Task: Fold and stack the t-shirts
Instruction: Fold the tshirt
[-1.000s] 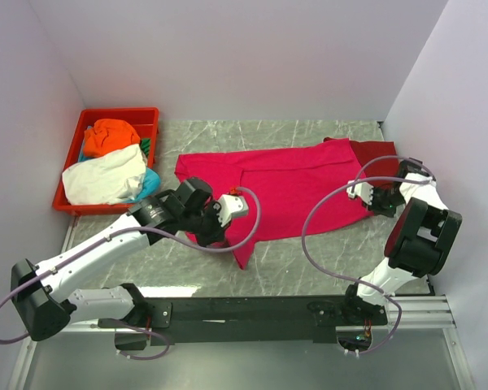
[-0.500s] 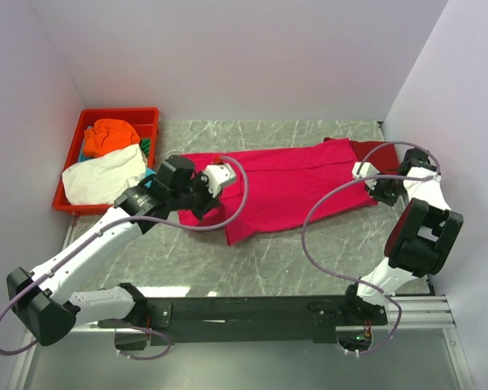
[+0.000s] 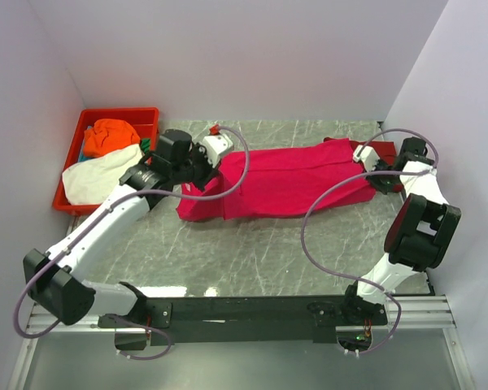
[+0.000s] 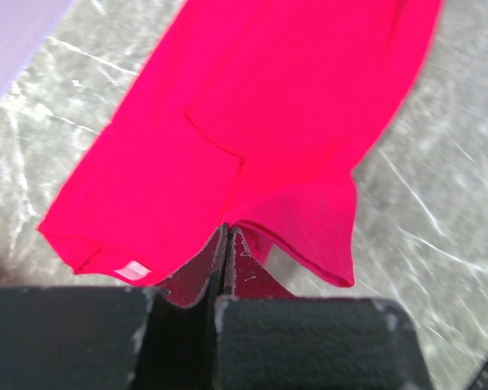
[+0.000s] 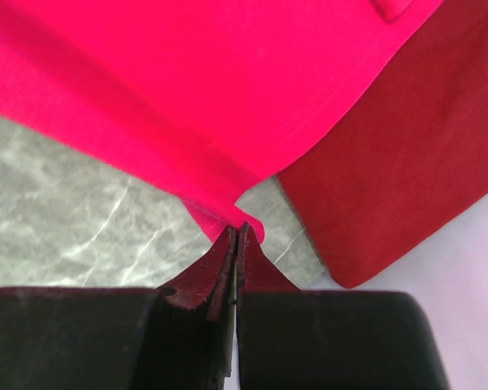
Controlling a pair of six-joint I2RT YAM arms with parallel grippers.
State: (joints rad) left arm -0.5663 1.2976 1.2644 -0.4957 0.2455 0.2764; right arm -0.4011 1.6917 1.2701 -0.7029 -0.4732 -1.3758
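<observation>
A bright pink-red t-shirt [image 3: 293, 183] lies lengthwise across the middle of the table, doubled over along its length. My left gripper [image 3: 220, 158] is over its far left end, shut on a fold of the cloth [image 4: 252, 146], which hangs from the fingertips [image 4: 226, 231]. My right gripper [image 3: 374, 177] is at the shirt's right end, shut on a corner of the hem [image 5: 228, 213]. A darker red t-shirt [image 3: 384, 149] lies flat in the back right corner, partly under the pink one [image 5: 390, 162].
A red plastic tray [image 3: 122, 112] stands at the back left, holding an orange t-shirt [image 3: 110, 136] and a white one [image 3: 102, 175]. Walls close in the back and both sides. The marble tabletop [image 3: 268, 252] shows in front of the shirt.
My left gripper has carried the shirt's near edge up and back toward the far left, doubling the cloth over. My right gripper has moved back with its corner.
</observation>
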